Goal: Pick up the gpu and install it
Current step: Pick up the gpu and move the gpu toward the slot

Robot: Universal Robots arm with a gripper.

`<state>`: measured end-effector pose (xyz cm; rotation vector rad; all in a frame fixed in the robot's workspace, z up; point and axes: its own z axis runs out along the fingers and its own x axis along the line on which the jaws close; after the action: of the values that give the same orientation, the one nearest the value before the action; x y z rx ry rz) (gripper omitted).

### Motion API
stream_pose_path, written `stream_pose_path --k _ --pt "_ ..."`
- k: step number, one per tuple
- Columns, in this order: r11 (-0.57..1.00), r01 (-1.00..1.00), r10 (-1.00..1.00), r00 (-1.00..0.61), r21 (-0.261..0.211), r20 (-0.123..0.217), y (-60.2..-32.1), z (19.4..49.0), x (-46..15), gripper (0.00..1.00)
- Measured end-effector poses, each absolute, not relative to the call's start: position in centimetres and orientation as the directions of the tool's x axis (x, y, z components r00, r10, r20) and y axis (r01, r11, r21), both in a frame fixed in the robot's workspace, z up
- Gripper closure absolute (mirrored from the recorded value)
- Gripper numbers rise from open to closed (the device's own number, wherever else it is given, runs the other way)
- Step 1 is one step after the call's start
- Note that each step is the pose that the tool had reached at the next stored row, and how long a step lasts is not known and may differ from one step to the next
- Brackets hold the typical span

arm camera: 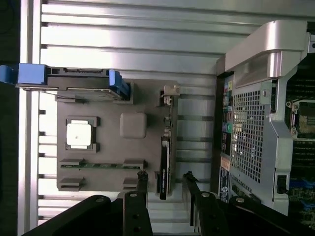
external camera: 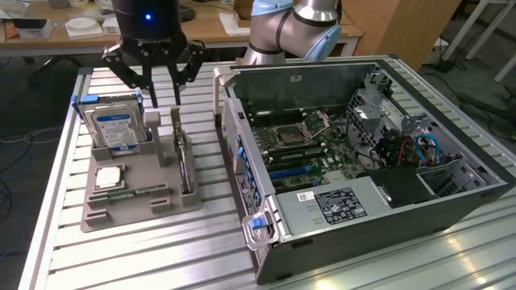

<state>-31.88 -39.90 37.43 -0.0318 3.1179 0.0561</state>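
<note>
Gripper: the gripper [external camera: 163, 101] hung above the grey holder tray [external camera: 137, 216], with its fingers [arm camera: 142, 183] part open and nothing held between them.
GPU: the gpu [external camera: 185, 162] stood on its long edge in the tray's slot on the side facing the open computer case [external camera: 451, 199]. Its grey bracket was at the tray's hard-drive end, and nothing touched the card.
Alignment: in the wrist view, the card's dark top edge [arm camera: 165, 164] ran between the two fingers, so the jaws looked roughly centred over the tray's slot.
Step in hand: this was probably the approach for the pick.
Doing it well: the fingers should be kept square to the card's faces and brought straight down onto bare board, clear of the slot walls. They should close evenly so the card is not tipped in its slot.
Neighbours: the blue-labelled hard drive [external camera: 117, 127] stood at the tray's far end. The processor [external camera: 109, 176] and green memory stick [external camera: 133, 194] lay on the tray away from the gpu slot, clear of the jaws.
</note>
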Motion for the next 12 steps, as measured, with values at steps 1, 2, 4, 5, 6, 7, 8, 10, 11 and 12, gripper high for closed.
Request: stream_pose_path --k 1,2,4,5,6,7,8,10,11,12 --pt "0.999 -0.022 -0.021 -1.000 0.036 -0.023 -39.9 37.2 -31.9 0.58" --pt "0.999 -0.023 -0.022 -0.999 0.036 -0.023 -39.9 37.1 -31.9 0.58" --pt "0.999 -0.026 -0.025 -0.999 0.035 -0.023 -40.1 36.7 -31.9 0.58" --pt "0.999 -0.027 -0.027 -0.999 0.035 -0.023 -40.1 36.5 -31.9 0.58" --pt "0.999 -0.029 -0.028 -0.999 0.035 -0.023 -40.2 36.4 -31.9 0.58" --pt "0.999 -0.031 -0.030 -0.999 0.035 -0.022 -40.3 36.2 -31.9 0.58" --pt "0.999 -0.032 -0.032 -0.999 0.035 -0.022 -40.4 36.0 -31.9 0.58" --pt "0.999 -0.034 -0.033 -0.999 0.035 -0.022 -40.6 35.6 -31.9 0.58" --pt "0.999 -0.035 -0.034 -0.999 0.035 -0.022 -40.6 35.4 -31.9 0.58" --pt "0.999 -0.035 -0.034 -0.999 0.035 -0.022 -40.6 35.3 -31.9 0.58"
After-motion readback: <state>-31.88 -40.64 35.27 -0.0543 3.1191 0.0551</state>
